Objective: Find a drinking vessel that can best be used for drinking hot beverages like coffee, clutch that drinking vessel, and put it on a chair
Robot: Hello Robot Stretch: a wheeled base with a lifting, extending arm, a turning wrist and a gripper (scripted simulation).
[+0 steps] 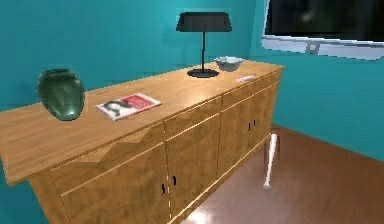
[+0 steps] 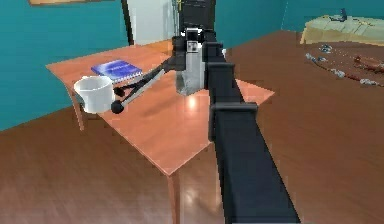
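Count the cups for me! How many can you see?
1. A white cup is at the left edge of the wooden table, near the gripper. Others may be hidden behind the arm.

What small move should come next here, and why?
Probably raise the arm a little. The gripper sits right by the white mug at the table edge, near a blue book. I cannot tell whether the mug is held, and a lift would show that.
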